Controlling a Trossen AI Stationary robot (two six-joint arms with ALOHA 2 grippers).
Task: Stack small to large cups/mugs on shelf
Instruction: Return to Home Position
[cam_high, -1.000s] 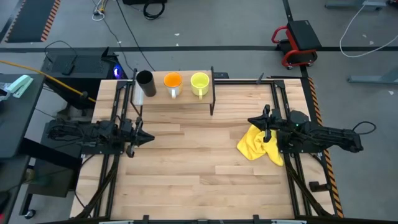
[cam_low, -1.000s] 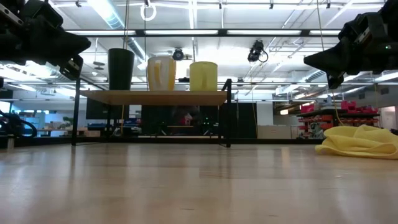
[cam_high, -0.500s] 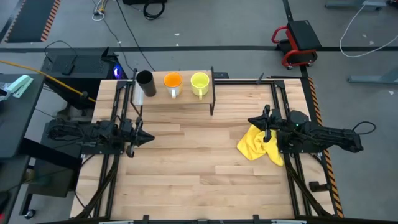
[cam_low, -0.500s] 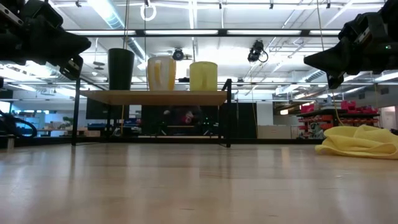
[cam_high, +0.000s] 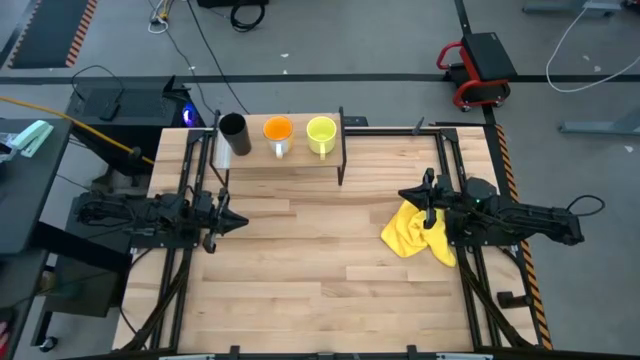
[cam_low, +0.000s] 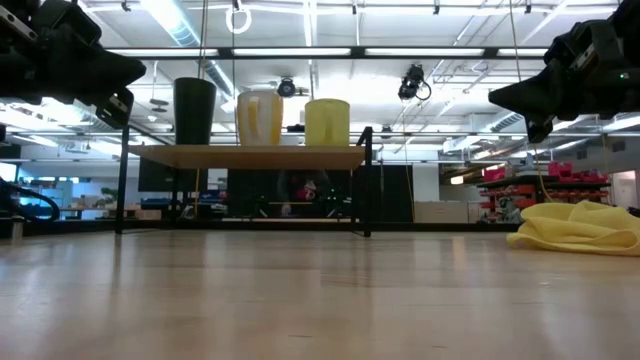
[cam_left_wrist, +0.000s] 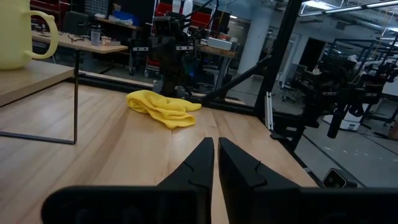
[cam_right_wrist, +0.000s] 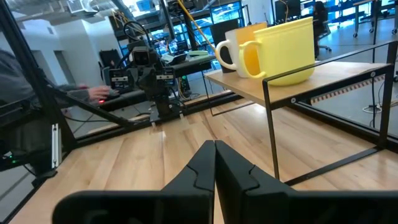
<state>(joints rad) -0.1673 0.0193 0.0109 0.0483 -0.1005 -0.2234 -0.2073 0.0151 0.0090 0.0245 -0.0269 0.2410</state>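
We judge that no further reach is needed. The black cup (cam_high: 232, 133), orange mug (cam_high: 278, 133) and yellow mug (cam_high: 321, 134) stand upright on the shelf (cam_low: 250, 157), in a left-to-right row at the high view's upper centre. The left tool (cam_left_wrist: 216, 144) is at mid-left and the right tool (cam_right_wrist: 215, 146) at mid-right, just beside the yellow cloth (cam_high: 415, 235). Both are closed on nothing and sit below the shelf in frame, neither clearly nearer. The arms lie folded along the table (cam_high: 320, 290) sides, pointing inward.

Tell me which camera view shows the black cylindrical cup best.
The low view: the black cylindrical cup shows at full height, upright at one end of the light-wood shelf. The high view shows only its rim and one side from above. The right wrist view shows only part of it, behind the orange mug, and the left wrist view doesn't show it.
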